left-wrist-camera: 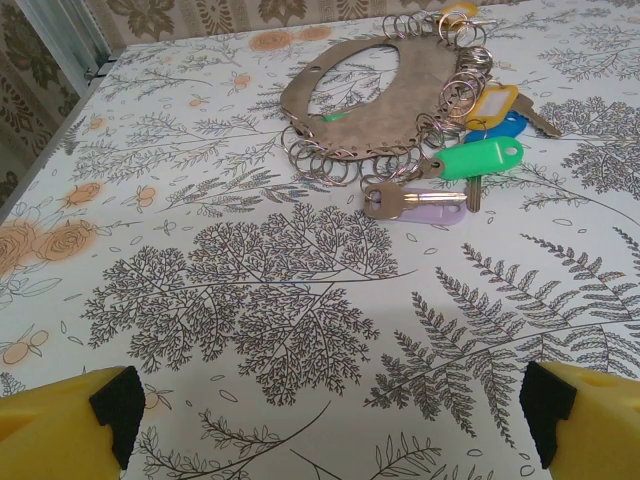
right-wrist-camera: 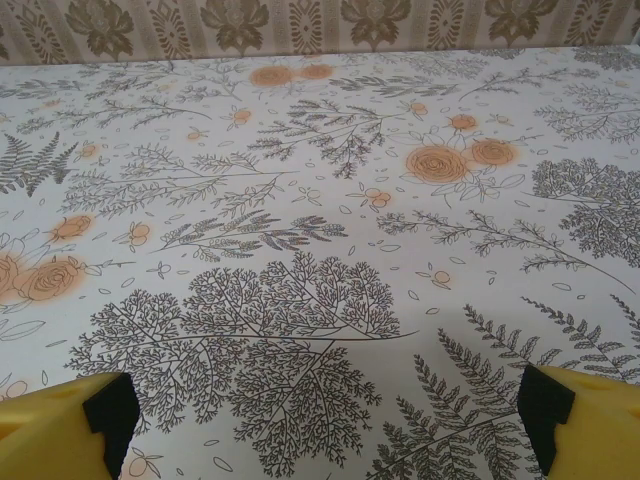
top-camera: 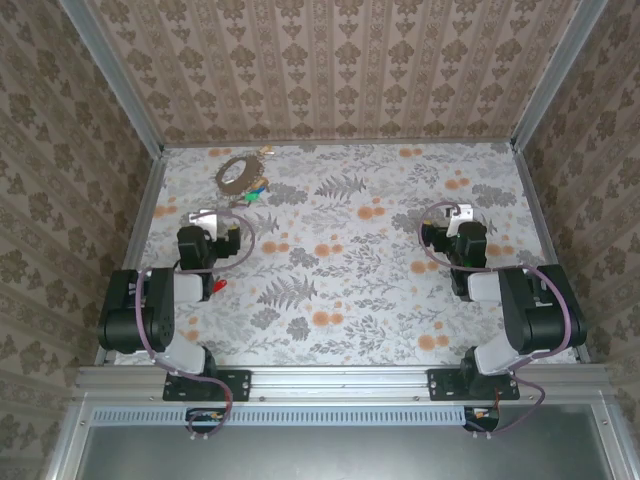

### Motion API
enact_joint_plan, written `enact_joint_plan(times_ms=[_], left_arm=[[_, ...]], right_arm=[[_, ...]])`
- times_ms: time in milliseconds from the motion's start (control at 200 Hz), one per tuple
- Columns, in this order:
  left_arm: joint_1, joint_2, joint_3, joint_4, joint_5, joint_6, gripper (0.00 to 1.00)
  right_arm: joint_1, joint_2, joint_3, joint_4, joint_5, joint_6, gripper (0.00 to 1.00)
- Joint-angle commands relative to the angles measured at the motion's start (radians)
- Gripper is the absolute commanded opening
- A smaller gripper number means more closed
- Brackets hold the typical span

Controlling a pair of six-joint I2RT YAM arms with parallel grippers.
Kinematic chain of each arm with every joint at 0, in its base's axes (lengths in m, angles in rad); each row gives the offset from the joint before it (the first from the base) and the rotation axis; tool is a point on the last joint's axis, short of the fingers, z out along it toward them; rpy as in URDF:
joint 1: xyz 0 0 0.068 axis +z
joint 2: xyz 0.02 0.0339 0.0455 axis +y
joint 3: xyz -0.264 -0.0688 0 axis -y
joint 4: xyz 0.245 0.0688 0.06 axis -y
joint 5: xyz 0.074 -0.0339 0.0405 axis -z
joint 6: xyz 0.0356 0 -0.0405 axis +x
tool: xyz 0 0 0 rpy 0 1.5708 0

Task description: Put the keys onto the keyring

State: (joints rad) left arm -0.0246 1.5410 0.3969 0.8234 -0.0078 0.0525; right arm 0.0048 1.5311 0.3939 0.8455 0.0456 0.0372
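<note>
Both pincers gape wide open, holding nothing: your left gripper hangs low over the flowered table, and your right gripper does the same. Beyond the left one, the keys lie against the keyring, which lies flat near the far-left corner.

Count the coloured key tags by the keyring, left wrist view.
4 clear, right of the keyring: lilac tag nearest, green tag behind it, then blue tag and yellow tag. An orange piece at the hoop's far edge may be a fifth. Others may be hidden.
</note>
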Motion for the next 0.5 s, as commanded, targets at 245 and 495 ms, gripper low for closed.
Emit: enact_joint_plan(times_ms=[245, 495], left_arm=[[0.006, -0.004, 0.013, 0.023, 0.012, 0.007, 1.00], [0.012, -0.004, 0.015, 0.019, 0.017, 0.001, 1.00]], right_arm=[[0.004, -0.002, 0.012, 0.012, 0.017, 0.001, 1.00], [0.004, -0.003, 0.011, 0.012, 0.016, 0.002, 1.00]])
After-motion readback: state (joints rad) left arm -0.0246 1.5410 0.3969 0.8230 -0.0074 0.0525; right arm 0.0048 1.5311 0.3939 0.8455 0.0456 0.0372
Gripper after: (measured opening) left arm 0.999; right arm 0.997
